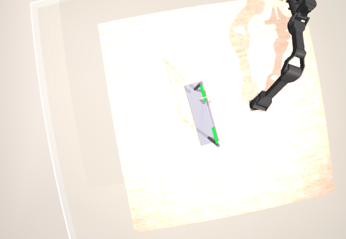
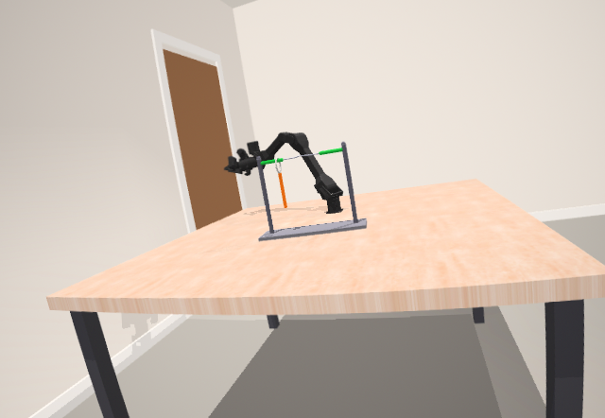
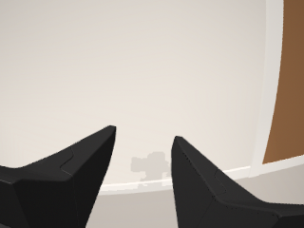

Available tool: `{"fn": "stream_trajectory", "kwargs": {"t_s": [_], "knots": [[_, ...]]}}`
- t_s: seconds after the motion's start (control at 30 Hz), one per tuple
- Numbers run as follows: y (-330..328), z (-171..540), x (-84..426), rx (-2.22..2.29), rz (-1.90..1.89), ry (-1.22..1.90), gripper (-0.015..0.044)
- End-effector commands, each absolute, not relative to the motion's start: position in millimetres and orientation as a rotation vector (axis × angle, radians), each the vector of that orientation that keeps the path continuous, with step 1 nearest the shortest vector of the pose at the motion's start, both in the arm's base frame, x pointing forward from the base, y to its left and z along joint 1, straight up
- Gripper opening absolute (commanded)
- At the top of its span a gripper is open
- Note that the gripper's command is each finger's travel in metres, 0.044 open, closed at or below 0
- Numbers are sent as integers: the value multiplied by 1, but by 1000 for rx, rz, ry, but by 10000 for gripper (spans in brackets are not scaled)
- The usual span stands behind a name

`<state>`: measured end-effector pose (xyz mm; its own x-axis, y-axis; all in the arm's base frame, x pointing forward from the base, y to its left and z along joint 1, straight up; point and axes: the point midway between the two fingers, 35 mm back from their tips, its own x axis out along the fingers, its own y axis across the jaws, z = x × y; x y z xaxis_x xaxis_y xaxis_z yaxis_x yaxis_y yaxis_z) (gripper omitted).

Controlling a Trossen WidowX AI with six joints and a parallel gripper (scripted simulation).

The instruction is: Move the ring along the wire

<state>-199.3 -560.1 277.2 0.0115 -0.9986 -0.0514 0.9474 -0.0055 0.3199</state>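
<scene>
A pale ring (image 1: 201, 99) (image 2: 276, 167) hangs around the wire at the inner end of one green part (image 1: 203, 91) (image 2: 267, 162), close to the thin grey part (image 1: 209, 114) (image 2: 301, 156). Its orange handle (image 2: 283, 191) points down, clear of the base. The other green part (image 1: 214, 135) (image 2: 331, 151) is by the far post (image 1: 213, 141) (image 2: 350, 183) and bears nothing. My gripper (image 2: 227, 169) (image 3: 144, 139) is partly open and empty, left of and away from the ring in the exterior view. The wrist view shows only wall and floor between the fingers.
The near post (image 1: 198, 86) (image 2: 265, 199) and the other post stand on a grey base (image 1: 195, 113) (image 2: 312, 230) on the wooden table (image 1: 167, 188) (image 2: 341, 271). A brown door (image 2: 195, 130) (image 3: 292, 85) is in the wall behind.
</scene>
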Motion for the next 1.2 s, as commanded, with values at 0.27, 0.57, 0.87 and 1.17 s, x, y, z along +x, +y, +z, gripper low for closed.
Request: {"fn": "stream_trajectory", "kwargs": {"t_s": [0.27, 0.57, 0.87, 1.17], "knots": [[-536, 217, -54, 274, -1220, -36, 160], [-482, 177, 48, 227, -950, 63, 160], [-398, 150, 133, 183, -677, 138, 160], [-292, 124, 190, 131, -391, 194, 160]]}}
